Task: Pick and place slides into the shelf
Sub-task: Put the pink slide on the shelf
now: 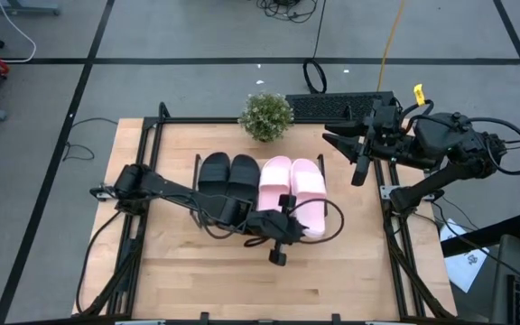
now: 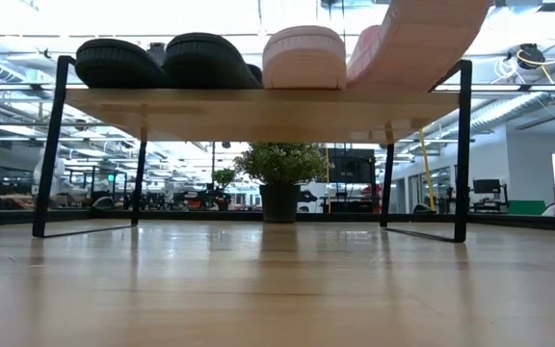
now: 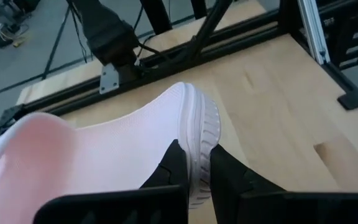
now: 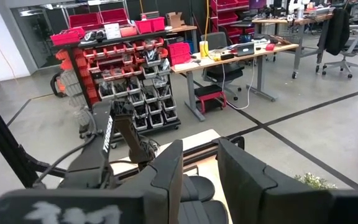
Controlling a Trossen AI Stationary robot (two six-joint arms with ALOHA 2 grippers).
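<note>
1. Your left gripper (image 1: 283, 236) sits at the near edge of the low light-wood shelf with thin black rod legs (image 2: 258, 101), its fingers (image 3: 173, 165) narrowed on the ribbed sole rim of the last pale pink open-toe slide (image 1: 310, 194).
2. That slide rises tilted from between the fingers, so its heel end looks lifted, not yet flat on the board; the low view shows it slanting up off the shelf (image 2: 422, 43).
3. Just beside the fingers, on their left side, the other pale pink slide (image 1: 274, 183) lies flat, and beyond it the matte black pair of slides (image 1: 227, 174) rests side by side.
4. By my reading, three slides are placed and the fourth is nearly home: you have only to lower it level and let go.
5. Your right gripper (image 1: 357, 149) waits high above the back right part of the wooden desk (image 1: 179, 271), well apart from the shelf, with its fingers (image 4: 166, 171) a narrow gap apart and holding nothing.
6. A small green potted plant (image 1: 266, 116) stands behind the shelf, clear of your work.
</note>
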